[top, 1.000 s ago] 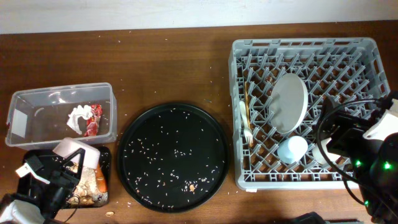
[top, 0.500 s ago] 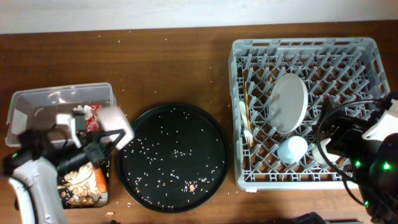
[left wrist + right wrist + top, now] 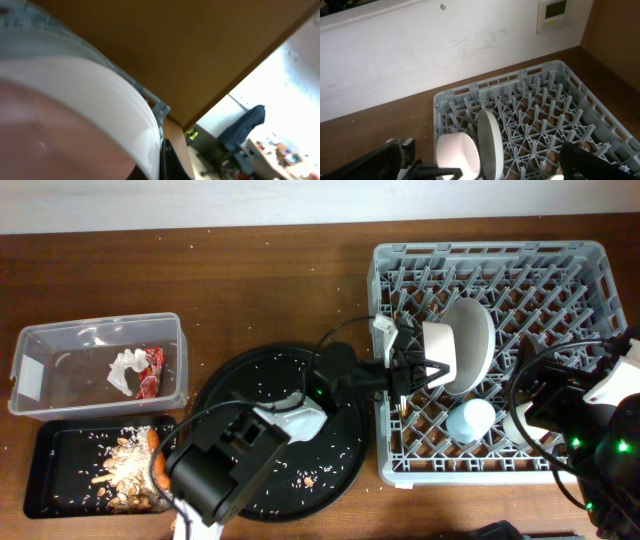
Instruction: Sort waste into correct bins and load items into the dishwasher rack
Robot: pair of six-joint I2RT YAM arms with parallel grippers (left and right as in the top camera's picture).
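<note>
My left gripper [image 3: 418, 366] reaches across the round tray and is shut on the white bowl [image 3: 438, 350]. It holds the bowl over the grey dishwasher rack [image 3: 560, 265], right beside the upright white plate [image 3: 473, 345]. In the left wrist view the bowl [image 3: 75, 100] fills the left half of the frame, blurred. The right wrist view shows the bowl [image 3: 457, 152], plate [image 3: 490, 140] and rack [image 3: 545, 110]. The rack also holds a light blue cup [image 3: 470, 420], white fork [image 3: 396, 385] and chopsticks [image 3: 397, 340]. My right gripper [image 3: 545, 395] is open and empty at the rack's right front. The cream cup is mostly hidden.
A clear tub [image 3: 60, 335] at the left holds white tissue [image 3: 126, 370] and a red wrapper [image 3: 153, 370]. A shallow black tray [image 3: 60, 480] in front of it holds food scraps [image 3: 120, 470] and a carrot [image 3: 157, 470]. The round black tray [image 3: 240, 390] carries scattered rice.
My left arm has swung from the black tray at the far left, across the round tray, to the rack, carrying the white bowl. The right arm has not moved.
</note>
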